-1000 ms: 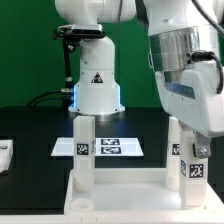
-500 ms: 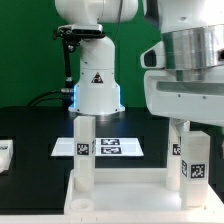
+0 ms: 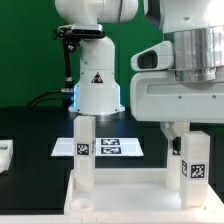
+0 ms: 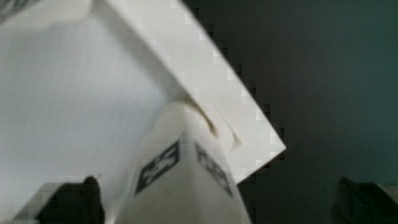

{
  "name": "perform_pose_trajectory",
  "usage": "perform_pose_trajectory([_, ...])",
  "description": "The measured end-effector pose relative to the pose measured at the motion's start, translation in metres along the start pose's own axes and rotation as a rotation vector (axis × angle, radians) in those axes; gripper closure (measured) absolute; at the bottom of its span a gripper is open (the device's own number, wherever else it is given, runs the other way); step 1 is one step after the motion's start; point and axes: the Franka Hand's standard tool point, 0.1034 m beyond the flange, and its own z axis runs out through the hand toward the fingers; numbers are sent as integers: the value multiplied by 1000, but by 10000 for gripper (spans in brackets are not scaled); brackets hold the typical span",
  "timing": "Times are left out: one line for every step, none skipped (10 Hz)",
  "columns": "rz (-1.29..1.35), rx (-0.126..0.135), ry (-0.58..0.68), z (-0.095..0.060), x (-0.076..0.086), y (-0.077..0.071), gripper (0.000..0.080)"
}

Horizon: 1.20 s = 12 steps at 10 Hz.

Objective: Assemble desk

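Observation:
The white desk tabletop (image 3: 120, 200) lies upside down at the front, and its legs stand up from the corner sockets. One tagged leg (image 3: 85, 150) stands at the exterior view's left. Another tagged leg (image 3: 191, 160) stands at the right, with a further leg (image 3: 173, 140) close behind it. My gripper (image 3: 188, 132) hangs right over the right leg. In the wrist view the gripper (image 4: 217, 205) is open. Its dark fingertips (image 4: 71, 200) stand apart on either side of the leg (image 4: 178, 170) and do not touch it. The tabletop (image 4: 89, 90) lies below.
The marker board (image 3: 110, 146) lies flat on the black table behind the desk. The white robot base (image 3: 95, 85) stands at the back. A small white object (image 3: 4, 152) sits at the exterior view's left edge.
My wrist has turned over the right leg, so the hand now faces the camera broadside. The legs and tabletop have not moved.

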Motion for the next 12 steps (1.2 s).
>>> perform_pose_trajectory([-158, -16, 5, 2, 1, 1, 151])
perform_pose_trajectory([-169, -16, 4, 2, 1, 1, 151])
perform_pose_trajectory([-140, -15, 4, 2, 1, 1, 151])
perform_pose_trajectory([-140, -15, 3, 2, 1, 1, 250])
perform_pose_trajectory([-138, -15, 3, 2, 1, 1, 387])
perform_pose_trajectory([-28, -12, 2, 2, 0, 1, 387])
perform_pose_trajectory([108, -16, 5, 2, 1, 4, 507])
perform_pose_trajectory([258, -16, 7, 1, 2, 4, 508])
perform_pose_trajectory([467, -4, 3, 2, 1, 4, 508])
perform_pose_trajectory([632, 10, -7, 4, 0, 4, 509])
perform_pose_trajectory([707, 29, -23, 4, 1, 5, 510])
perform_pose_trajectory([762, 28, -24, 4, 0, 4, 510])
